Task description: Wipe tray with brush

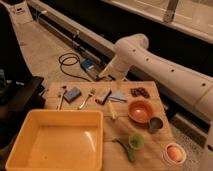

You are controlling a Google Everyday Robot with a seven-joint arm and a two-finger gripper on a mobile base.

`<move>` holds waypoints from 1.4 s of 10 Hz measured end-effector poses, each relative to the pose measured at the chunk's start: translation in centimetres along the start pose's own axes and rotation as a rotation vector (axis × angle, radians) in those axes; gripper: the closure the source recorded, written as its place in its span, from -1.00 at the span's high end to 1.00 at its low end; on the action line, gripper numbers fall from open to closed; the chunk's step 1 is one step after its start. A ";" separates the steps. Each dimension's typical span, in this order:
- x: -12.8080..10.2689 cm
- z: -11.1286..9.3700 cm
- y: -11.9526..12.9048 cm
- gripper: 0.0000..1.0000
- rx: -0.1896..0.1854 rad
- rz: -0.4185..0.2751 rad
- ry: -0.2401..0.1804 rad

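The tray is a large, shallow yellow-orange tub at the front left of the wooden table. The brush is a slim greyish stick lying on the table just behind the middle of the tray's far edge. It lies left of a blue sponge and a silver fork. My gripper hangs at the end of the white arm, above the table's back edge near the middle. It is to the right of the brush and well apart from it, and it holds nothing that I can see.
A brown-and-tan block, a blue cloth and a dark cluster lie along the back. An orange bowl, a metal cup, a green item and a small dish sit on the right. A black cable lies on the floor behind.
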 end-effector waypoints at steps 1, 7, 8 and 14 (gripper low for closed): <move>-1.5 1.9 -2.8 0.39 0.004 -0.057 -0.028; -6.9 8.7 -11.2 0.39 0.046 -0.230 -0.189; -6.9 8.7 -11.2 0.39 0.047 -0.231 -0.192; -6.5 8.7 -11.8 0.39 0.024 -0.274 -0.139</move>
